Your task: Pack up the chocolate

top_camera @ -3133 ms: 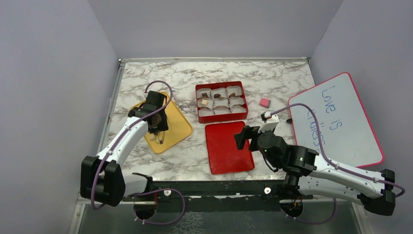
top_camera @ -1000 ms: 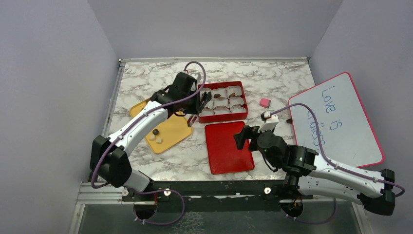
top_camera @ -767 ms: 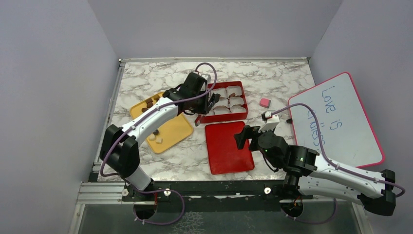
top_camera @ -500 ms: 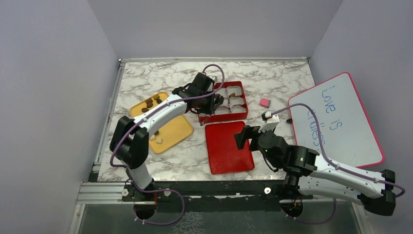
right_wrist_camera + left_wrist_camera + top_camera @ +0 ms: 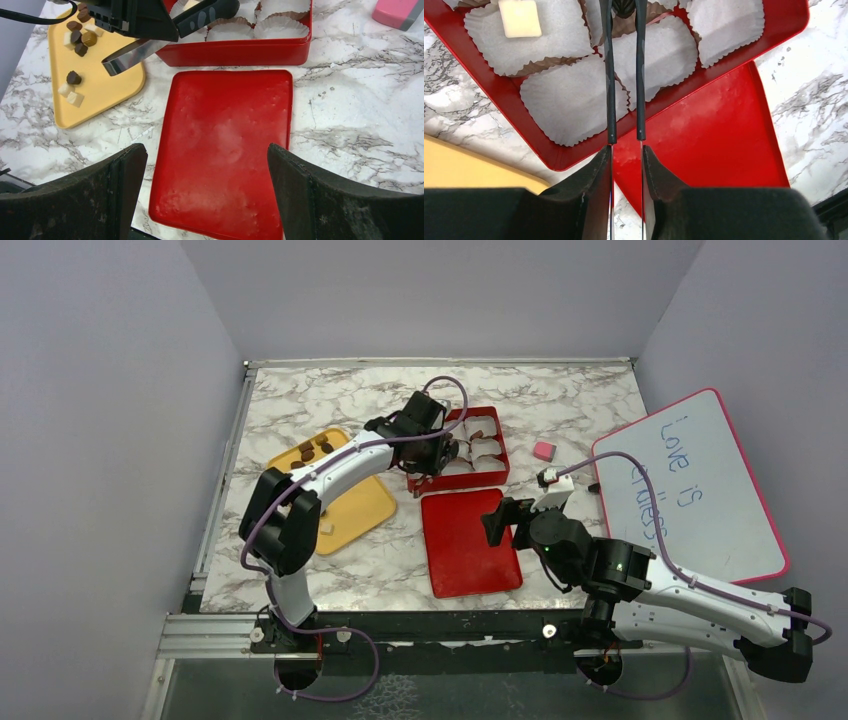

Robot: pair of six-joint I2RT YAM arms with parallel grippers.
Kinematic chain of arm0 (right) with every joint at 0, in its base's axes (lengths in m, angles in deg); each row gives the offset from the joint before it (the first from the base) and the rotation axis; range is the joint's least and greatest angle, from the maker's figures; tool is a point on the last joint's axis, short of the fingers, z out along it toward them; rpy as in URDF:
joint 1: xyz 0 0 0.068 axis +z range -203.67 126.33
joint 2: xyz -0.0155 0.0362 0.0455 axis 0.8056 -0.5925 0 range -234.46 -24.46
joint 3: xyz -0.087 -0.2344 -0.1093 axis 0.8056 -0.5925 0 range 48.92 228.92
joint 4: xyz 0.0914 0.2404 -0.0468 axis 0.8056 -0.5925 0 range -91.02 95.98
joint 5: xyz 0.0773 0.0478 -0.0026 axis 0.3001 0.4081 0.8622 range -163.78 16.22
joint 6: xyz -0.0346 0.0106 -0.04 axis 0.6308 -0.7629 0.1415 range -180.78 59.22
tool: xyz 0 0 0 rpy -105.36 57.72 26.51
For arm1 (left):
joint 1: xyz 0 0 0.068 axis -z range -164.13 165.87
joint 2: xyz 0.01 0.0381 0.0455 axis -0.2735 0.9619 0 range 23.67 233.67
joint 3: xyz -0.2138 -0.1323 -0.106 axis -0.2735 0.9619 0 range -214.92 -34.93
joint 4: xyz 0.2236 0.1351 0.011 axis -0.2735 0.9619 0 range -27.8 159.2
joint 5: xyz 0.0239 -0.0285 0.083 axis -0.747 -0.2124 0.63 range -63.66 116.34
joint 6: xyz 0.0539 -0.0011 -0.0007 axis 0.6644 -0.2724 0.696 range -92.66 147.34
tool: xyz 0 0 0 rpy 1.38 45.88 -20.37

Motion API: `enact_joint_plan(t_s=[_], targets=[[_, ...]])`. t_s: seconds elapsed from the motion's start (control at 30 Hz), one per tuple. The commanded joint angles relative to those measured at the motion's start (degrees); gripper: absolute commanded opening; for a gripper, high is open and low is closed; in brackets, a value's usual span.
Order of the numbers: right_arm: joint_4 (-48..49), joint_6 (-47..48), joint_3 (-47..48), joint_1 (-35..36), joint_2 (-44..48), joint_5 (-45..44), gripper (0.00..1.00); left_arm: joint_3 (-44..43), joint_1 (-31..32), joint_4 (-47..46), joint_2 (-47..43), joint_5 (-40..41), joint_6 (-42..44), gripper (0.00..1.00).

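On the marble table (image 5: 350, 100), a red box (image 5: 235, 52) lined with white paper cups (image 5: 569, 105), one of them with a cream cube (image 5: 519, 17) inside. Just in front of the box, lying flat and apart from it, a red lid (image 5: 235, 125). To the left, a yellow tray (image 5: 105, 95) with more of the chocolate (image 5: 80, 39): a cluster of brown and pale pieces at the far end, three more a little nearer. Over the middle cups of the box, the left pincer (image 5: 448, 450), thin tips nearly pressed together, pinching a dark piece (image 5: 624, 6) right at the top edge of the wrist view. Above the lid, the right pincer (image 5: 204, 150), spread wide and holding nothing. Beyond the box to the right, a small pink block (image 5: 400, 12). Farther right, a whiteboard (image 5: 700, 480) with handwriting.
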Motion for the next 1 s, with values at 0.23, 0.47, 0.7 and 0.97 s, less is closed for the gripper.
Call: enact_joint_plan(t_s=[0.23, 0.47, 0.7, 0.97], targets=[[-0.12, -0.1, 1.36, -0.16, 0.53, -1.98, 0.96, -2.42, 0.38, -1.41, 0.22, 2.67, 1.11, 0.35], [-0.34, -0.53, 1.28, -0.16, 0.62, -1.83, 0.96, -2.1, 0.42, -1.34, -1.51, 2.58, 0.75, 0.36], [-0.19, -0.89, 0.98, -0.16, 0.69, -1.56, 0.96, -0.36, 0.47, -1.23, -6.32, 3.64, 0.18, 0.35], [0.78, -0.89, 0.55, -0.11, -0.12, -0.88, 0.96, 3.29, 0.39, -0.14, -12.87, 7.1, -1.37, 0.35]])
